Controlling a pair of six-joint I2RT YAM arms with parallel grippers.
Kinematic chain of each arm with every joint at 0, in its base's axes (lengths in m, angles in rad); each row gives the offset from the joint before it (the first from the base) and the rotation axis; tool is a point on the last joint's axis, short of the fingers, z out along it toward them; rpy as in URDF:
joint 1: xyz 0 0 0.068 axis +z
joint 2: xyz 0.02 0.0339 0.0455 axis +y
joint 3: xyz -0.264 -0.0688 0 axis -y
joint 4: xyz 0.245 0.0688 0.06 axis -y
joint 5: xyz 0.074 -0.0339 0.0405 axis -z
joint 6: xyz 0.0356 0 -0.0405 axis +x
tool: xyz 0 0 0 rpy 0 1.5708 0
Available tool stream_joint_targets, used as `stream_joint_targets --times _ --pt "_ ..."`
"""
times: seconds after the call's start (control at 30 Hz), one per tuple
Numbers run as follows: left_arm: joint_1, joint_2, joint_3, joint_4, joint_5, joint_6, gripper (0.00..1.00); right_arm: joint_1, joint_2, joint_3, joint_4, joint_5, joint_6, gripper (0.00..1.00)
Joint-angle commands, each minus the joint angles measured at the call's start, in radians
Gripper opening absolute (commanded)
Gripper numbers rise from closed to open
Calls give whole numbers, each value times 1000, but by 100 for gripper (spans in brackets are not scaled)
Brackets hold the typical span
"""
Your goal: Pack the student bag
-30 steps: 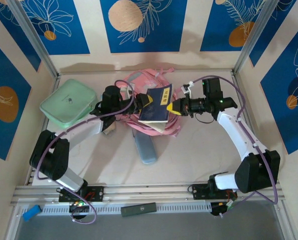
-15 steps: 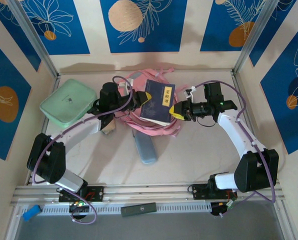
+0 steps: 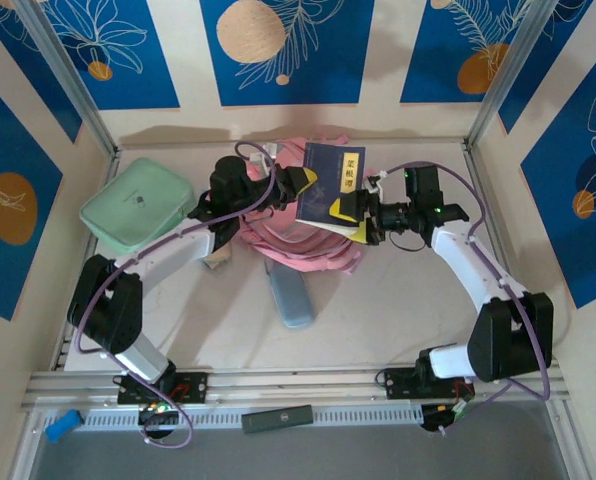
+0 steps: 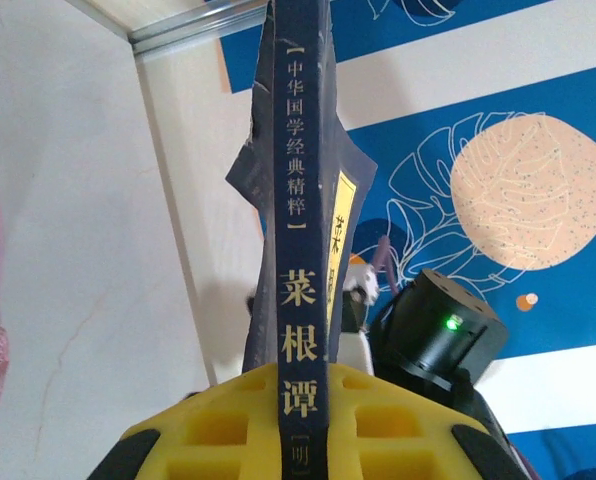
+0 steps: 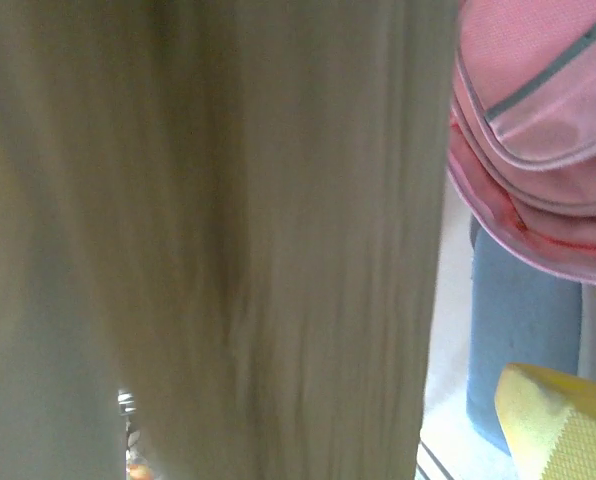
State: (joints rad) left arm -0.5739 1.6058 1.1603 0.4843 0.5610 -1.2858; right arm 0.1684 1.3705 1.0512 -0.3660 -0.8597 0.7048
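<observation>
Currently, the left claw [image 3: 299, 183] is clamped on the spine of the dark blue book [image 3: 333, 180] and holds it over the far side of the student bag [image 3: 300, 243]. The bag lies in a pink heap at the far middle of the desk [image 3: 408, 310]. The right claw [image 3: 355, 217] sits at the book's near right corner with its fingers apart. In the right wrist view one yellow fingertip [image 5: 543, 420] stands clear of the page block.

The step in hand appears to be feeding the book into the bag. To do it well:

1. Close the right claw on the book's near right corner before the book travels.
2. Locate the bag's mouth, which I cannot make out from here.
3. Lead with one edge.
4. Loosen the grip only once the fabric bears the book.

Keep clear of the blue pouch [image 3: 291, 290], which lies just near of the bag.
</observation>
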Motion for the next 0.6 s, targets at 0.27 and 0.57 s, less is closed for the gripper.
stream_joint_targets --times 0.27,0.57 --pt "-7 -53 45 -213 -110 157 0 -13 -97 -62 179 -23 150 47" --pt "-13 -31 71 -308 -83 252 0 -50 -112 8 -48 77 24 0"
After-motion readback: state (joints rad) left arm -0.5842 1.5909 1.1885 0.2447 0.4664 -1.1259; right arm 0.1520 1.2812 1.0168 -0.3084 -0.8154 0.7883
